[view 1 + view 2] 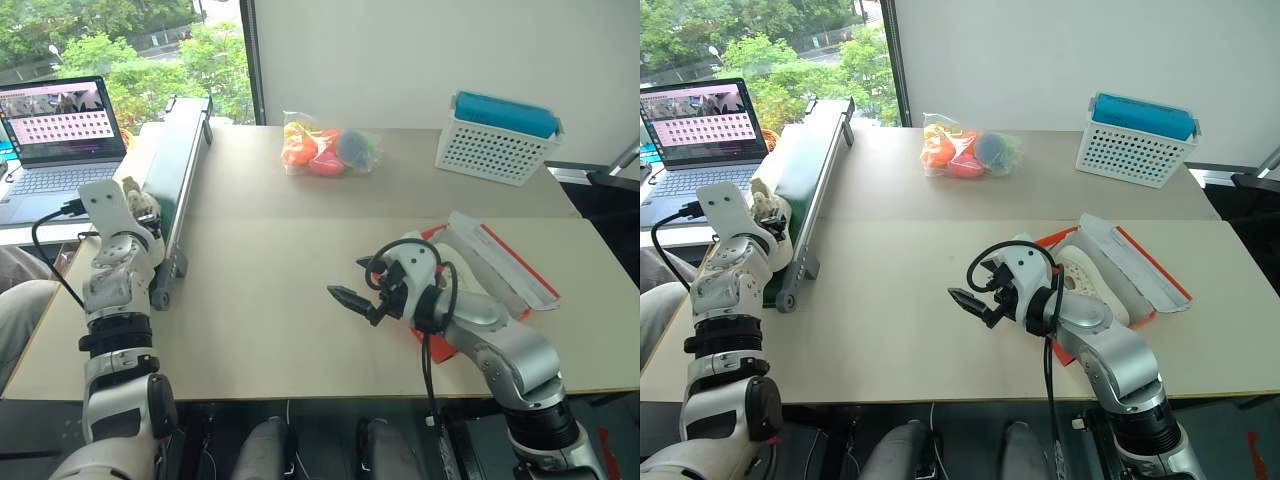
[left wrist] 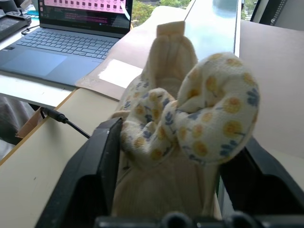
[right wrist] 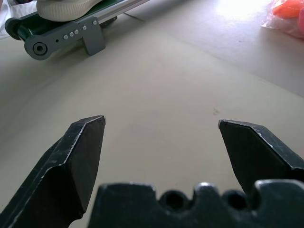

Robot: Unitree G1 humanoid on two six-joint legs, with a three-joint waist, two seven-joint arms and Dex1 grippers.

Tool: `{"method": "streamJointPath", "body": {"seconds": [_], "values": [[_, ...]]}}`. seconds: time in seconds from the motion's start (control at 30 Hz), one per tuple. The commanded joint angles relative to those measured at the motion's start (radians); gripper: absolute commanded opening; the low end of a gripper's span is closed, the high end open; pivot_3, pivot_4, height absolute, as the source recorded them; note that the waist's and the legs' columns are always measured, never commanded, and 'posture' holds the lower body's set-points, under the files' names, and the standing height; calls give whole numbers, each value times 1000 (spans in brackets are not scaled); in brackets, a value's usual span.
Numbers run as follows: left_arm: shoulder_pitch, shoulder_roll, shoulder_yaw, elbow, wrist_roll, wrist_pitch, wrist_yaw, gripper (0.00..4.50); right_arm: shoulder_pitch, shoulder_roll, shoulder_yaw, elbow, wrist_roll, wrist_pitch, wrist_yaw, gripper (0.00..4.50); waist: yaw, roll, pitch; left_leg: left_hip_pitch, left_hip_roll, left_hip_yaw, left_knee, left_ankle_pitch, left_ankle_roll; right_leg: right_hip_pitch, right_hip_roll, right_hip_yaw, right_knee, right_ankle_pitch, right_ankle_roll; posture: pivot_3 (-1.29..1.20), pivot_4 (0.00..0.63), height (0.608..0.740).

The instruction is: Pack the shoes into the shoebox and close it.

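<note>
Left wrist view: left jaws clamp a floral-bowed cream shoe (image 2: 190,128) beside the laptop (image 2: 61,42); right jaws gape wide

Your two head views look down and forward over the desk (image 1: 300,300) from above, side by side, and they share nearly the whole scene, from the laptop (image 1: 60,140) to the white basket (image 1: 1137,140). Your left wrist view sits very close behind its fingers (image 2: 90,175), facing the laptop. Your right wrist view skims low over the desk toward the conveyor (image 3: 71,33), which the head views also catch.
</note>
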Motion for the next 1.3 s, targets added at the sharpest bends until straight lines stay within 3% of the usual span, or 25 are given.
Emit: {"method": "streamJointPath", "body": {"seconds": [0.03,0.13,0.43,0.63,0.83,1.03,1.3], "values": [[-20,-6,2,-7,-18,-14,-13,1153,-3,-5,-22,-24,1,-4,0,4500,1,0,0,0,0,0,0,0,0,0,0,0,0,0,0,0,150,705],[-16,-9,-6,-8,-12,-10,-18,274,-7,-4,-22,-20,-1,-6,0,4500,1,0,0,0,0,0,0,0,0,0,0,0,0,0,0,0,150,705],[-29,-43,27,-38,-52,-57,-20,274,-16,0,-24,-2,-12,-6,-9,4500,3,0,0,0,0,0,0,0,0,0,0,0,0,0,0,0,150,705],[-76,-158,89,-210,-302,-14,-140,274,-35,7,-31,36,-29,-12,-25,4500,12,-1,1,-2,0,-1,1,0,0,0,0,-1,-1,0,0,0,150,705],[-71,-220,37,-350,-466,153,-192,274,-66,28,-47,87,-47,5,-64,4500,-8,-2,1,-2,0,0,1,0,0,0,1,-1,-1,0,0,0,150,705],[14,-286,-147,-486,-543,317,-286,274,-270,254,-405,259,154,246,-315,4500,-12,-2,1,-1,0,0,1,1,-1,0,1,1,1,0,0,0,150,705],[29,-334,-278,-511,-525,331,-330,274,-494,355,-680,363,316,559,-517,4500,-20,-1,1,-2,0,0,0,1,-1,0,3,1,3,0,0,0,150,705]]}}
